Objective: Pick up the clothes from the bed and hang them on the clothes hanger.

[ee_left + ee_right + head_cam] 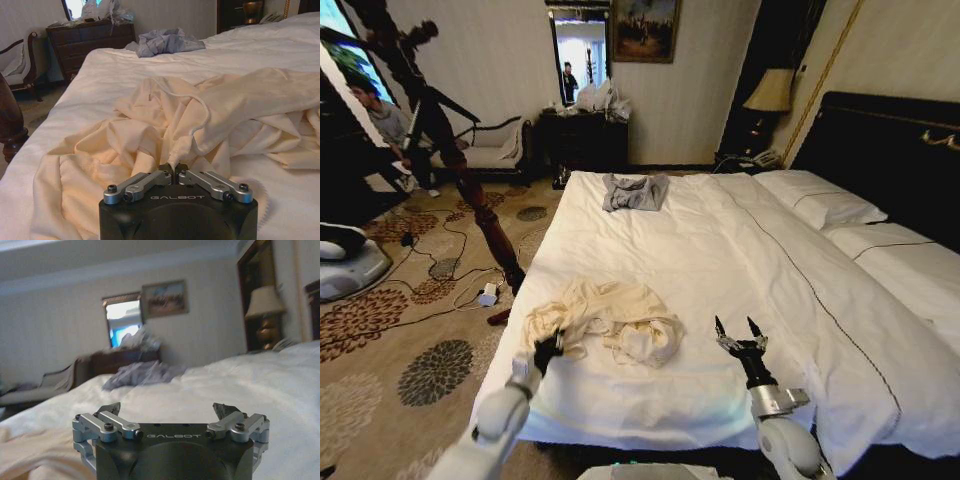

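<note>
The clothes, a wrinkled cream shirt (610,318), lie bunched on the bed (740,250) near its foot. My left gripper (548,350) sits at the shirt's left edge. In the left wrist view this gripper (173,170) is shut on a pinched fold of the shirt (210,110). My right gripper (740,328) hovers open just above the sheet, to the right of the shirt and apart from it, and the right wrist view shows its fingers (112,409) spread with nothing between them. What looks like the black clothes hanger (440,104) hangs on the stand at the upper left.
A smaller grey garment (635,191) lies at the far end of the bed. The dark turned-wood coat stand (480,205) rises from the carpet left of the bed, with cables and a white plug (487,295) around its foot. Pillows (820,200) and the headboard (890,150) are on the right.
</note>
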`<state>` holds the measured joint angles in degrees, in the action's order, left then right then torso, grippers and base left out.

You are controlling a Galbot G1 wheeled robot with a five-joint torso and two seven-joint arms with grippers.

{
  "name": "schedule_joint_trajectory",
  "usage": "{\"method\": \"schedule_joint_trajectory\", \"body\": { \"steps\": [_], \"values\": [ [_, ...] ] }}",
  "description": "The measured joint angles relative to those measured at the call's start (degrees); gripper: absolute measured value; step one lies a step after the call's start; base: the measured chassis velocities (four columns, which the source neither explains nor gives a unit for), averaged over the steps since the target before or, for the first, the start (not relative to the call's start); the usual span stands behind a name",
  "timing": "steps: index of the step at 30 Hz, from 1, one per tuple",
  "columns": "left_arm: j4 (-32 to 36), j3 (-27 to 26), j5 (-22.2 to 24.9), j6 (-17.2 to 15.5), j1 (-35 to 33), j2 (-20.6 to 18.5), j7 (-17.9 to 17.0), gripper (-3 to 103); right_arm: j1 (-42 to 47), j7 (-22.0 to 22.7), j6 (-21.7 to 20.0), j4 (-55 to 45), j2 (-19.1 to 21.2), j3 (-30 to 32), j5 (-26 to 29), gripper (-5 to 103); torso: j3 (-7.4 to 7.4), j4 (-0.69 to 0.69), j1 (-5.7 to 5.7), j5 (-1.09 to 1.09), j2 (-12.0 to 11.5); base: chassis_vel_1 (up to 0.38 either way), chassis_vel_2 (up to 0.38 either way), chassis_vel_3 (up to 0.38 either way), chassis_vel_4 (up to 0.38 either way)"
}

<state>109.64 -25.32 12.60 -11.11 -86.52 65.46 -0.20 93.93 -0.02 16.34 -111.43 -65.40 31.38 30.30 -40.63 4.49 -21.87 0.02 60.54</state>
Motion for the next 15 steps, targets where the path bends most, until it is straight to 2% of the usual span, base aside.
{"method": "schedule_joint_trajectory", "body": {
  "steps": [3,4,7,9,11,15],
  "values": [
    [1.62,-0.73,-0.77,0.11,-1.40,0.44,0.14,1,-0.97,0.53,-3.34,-2.06,4.46,-2.71,0.99,100,0.00,-0.03,0.00,-0.01,0.01,0.000,0.000,0.000,0.000],
    [1.62,-0.73,-0.77,0.11,-1.40,0.44,0.14,1,-0.97,0.53,-3.34,-2.06,4.46,-2.71,0.99,100,0.00,-0.03,0.00,-0.01,0.01,0.000,0.000,0.000,0.000],
    [3.70,-2.56,-0.93,0.35,-3.57,0.34,0.36,1,-4.07,0.44,-7.99,-3.22,9.79,-5.01,0.19,100,0.00,-0.02,0.00,-0.03,0.00,0.000,0.000,0.000,0.000],
    [4.05,-2.97,-1.00,0.41,-4.03,0.24,0.40,1,-5.41,0.41,-8.74,-2.68,10.79,-5.61,-0.71,100,0.00,-0.03,0.00,-0.02,0.01,0.000,0.000,0.000,0.000],
    [5.38,-4.52,-1.22,0.66,-5.60,-0.15,0.75,1,-11.14,0.06,-11.05,0.96,13.66,-8.22,-3.31,100,-0.01,-0.05,-0.01,-0.02,0.00,0.000,0.000,0.000,0.000],
    [6.57,-5.82,-1.17,0.83,-6.80,-0.48,0.93,1,-15.51,0.41,-13.39,3.33,15.46,-11.54,-2.23,100,-0.01,-0.05,-0.01,0.00,0.00,0.000,0.000,0.000,0.000]
  ]
}}
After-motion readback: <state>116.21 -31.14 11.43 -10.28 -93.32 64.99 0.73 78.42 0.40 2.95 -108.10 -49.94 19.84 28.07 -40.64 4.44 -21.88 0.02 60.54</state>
